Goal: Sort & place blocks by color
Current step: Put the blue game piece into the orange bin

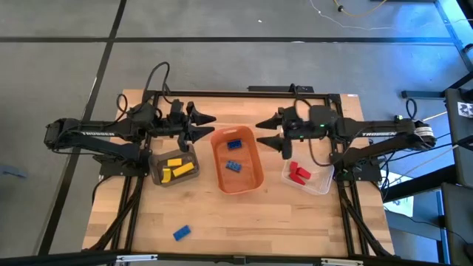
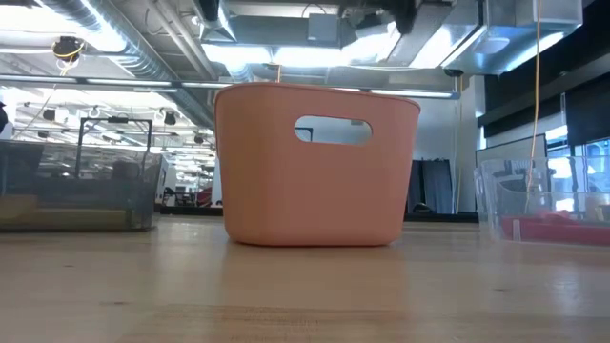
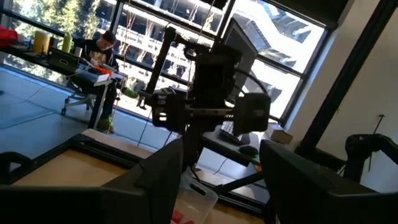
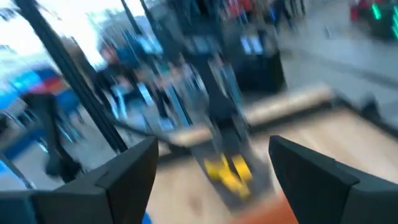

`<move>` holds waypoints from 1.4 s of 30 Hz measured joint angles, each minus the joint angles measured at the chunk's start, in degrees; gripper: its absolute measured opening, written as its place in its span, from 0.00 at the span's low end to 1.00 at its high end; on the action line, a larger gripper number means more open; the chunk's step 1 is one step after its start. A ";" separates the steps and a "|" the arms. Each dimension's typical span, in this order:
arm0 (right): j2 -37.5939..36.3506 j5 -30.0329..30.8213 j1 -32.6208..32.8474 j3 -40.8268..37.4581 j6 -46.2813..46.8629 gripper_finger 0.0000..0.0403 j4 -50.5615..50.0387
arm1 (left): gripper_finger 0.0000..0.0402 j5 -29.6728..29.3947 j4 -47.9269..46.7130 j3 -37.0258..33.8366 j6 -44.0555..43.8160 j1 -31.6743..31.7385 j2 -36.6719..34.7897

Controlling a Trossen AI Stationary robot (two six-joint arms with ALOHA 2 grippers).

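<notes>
Overhead, both end effectors spread apart above a smooth oblong orange tub (image 1: 238,171) on pale grained wood.

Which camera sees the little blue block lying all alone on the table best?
The high view: the lone blue block lies in plain sight on the bare table, in front of the bins. The low view and left wrist view don't show it; the right wrist view is too blurred to tell.
</notes>
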 joint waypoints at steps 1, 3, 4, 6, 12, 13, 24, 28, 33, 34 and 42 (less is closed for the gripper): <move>-0.48 -0.44 0.00 -0.89 -0.11 0.76 3.86 | 0.51 -0.02 -0.04 0.00 0.29 0.01 0.00; -0.90 -0.47 0.16 -1.64 -0.62 0.76 8.02 | 0.51 -0.06 -0.87 0.00 2.60 -0.01 -0.02; -0.86 -0.48 0.17 -1.62 -1.11 0.76 8.85 | 0.51 -0.08 -1.45 0.00 3.87 0.00 -0.02; -0.80 -0.54 0.17 -1.52 -3.10 0.76 8.52 | 0.51 -0.20 -2.59 0.00 6.09 -0.01 -0.02; -0.76 -0.63 0.17 -1.46 -4.81 0.76 8.34 | 0.51 -0.21 -4.25 0.00 7.47 -0.01 -0.02; -0.76 -0.63 0.17 -1.46 -4.80 0.76 8.34 | 0.51 -0.21 -4.25 0.00 7.49 -0.01 -0.02; -0.76 -0.62 0.17 -1.42 -4.81 0.76 7.39 | 0.51 0.91 -19.48 3.87 -1.09 -1.55 0.00; -0.76 -0.63 0.17 -1.40 -4.83 0.76 6.80 | 0.51 1.55 -44.30 11.60 -6.83 -8.40 1.17; -0.76 -0.61 0.20 -1.40 -4.81 0.76 6.24 | 0.51 0.62 -64.31 18.61 -22.15 -23.57 7.30; -0.76 -0.61 0.20 -1.40 -4.81 0.76 6.19 | 0.51 0.57 -65.50 19.32 -25.25 -27.18 8.76; -0.75 -0.61 0.18 -1.31 -4.82 0.76 3.34 | 0.51 -0.41 -64.69 20.68 -50.11 -51.32 26.50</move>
